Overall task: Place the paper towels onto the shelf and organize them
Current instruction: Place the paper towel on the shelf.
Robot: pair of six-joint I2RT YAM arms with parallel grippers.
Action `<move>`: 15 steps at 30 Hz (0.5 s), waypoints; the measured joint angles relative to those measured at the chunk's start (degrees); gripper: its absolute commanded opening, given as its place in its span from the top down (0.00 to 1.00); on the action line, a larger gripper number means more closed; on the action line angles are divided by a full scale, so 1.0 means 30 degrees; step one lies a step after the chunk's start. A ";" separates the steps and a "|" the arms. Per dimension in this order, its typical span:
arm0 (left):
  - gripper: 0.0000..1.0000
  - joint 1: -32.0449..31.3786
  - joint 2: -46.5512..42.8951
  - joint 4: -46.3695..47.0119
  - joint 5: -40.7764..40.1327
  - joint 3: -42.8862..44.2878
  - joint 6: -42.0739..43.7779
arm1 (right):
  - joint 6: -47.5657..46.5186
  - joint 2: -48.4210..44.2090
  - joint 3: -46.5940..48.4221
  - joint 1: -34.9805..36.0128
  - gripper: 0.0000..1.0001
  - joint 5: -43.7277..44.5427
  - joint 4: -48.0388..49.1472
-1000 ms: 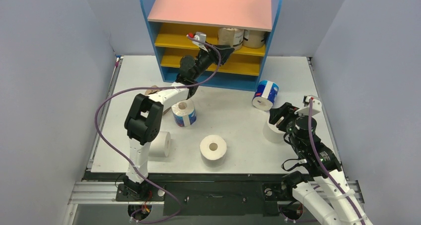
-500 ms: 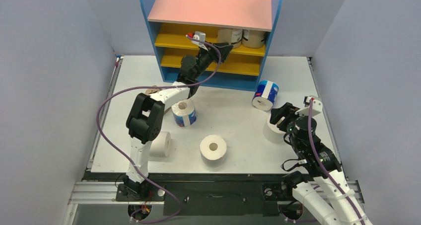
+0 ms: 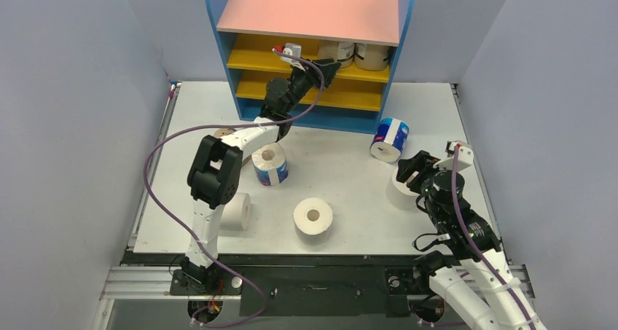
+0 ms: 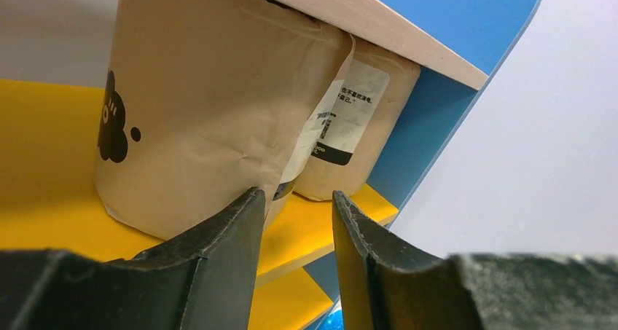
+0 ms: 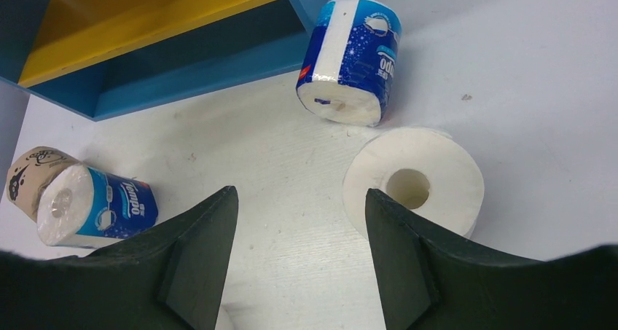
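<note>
The shelf [image 3: 310, 14] stands at the back. Two tan-wrapped paper towel rolls [image 3: 337, 50] [image 3: 373, 54] stand on its upper yellow board [image 4: 44, 126]; the near one [image 4: 211, 104] and the far one [image 4: 361, 126] fill the left wrist view. My left gripper [image 3: 329, 67] [image 4: 297, 197] is open and empty just in front of the near roll, its left finger beside the wrapper. My right gripper [image 3: 410, 170] [image 5: 302, 193] is open and empty above the table, next to an upright white roll [image 5: 415, 178] [image 3: 399, 194].
On the table lie a blue-and-white roll [image 3: 390, 138] [image 5: 353, 60] by the shelf's right corner, another [image 3: 270, 165] [image 5: 98, 206] mid-left, a tan roll [image 3: 222, 134] [image 5: 33, 171] behind it, and white rolls in the middle [image 3: 313, 217] and at the left [image 3: 237, 210].
My left gripper has moved slightly further towards the shelf, and the near tan roll now sits deeper on the upper yellow board. The right arm has not moved.
</note>
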 measured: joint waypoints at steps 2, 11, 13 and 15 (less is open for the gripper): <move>0.63 0.0073 0.0029 -0.0109 -0.0036 0.0087 0.0015 | 0.0000 0.0000 -0.0029 -0.0007 0.40 0.0007 0.0000; 0.63 0.0284 0.0597 -0.0168 -0.0022 0.0714 -0.0007 | 0.0000 -0.0044 -0.0357 0.0000 0.40 0.0204 0.0066; 0.63 0.0270 0.0641 -0.0211 -0.0029 0.0852 -0.0007 | 0.0000 -0.0044 -0.0459 0.0000 0.40 0.0211 0.0117; 0.63 0.0277 0.0685 -0.0240 -0.0029 0.0954 -0.0029 | 0.0000 -0.0036 -0.0510 0.0000 0.40 0.0262 0.0131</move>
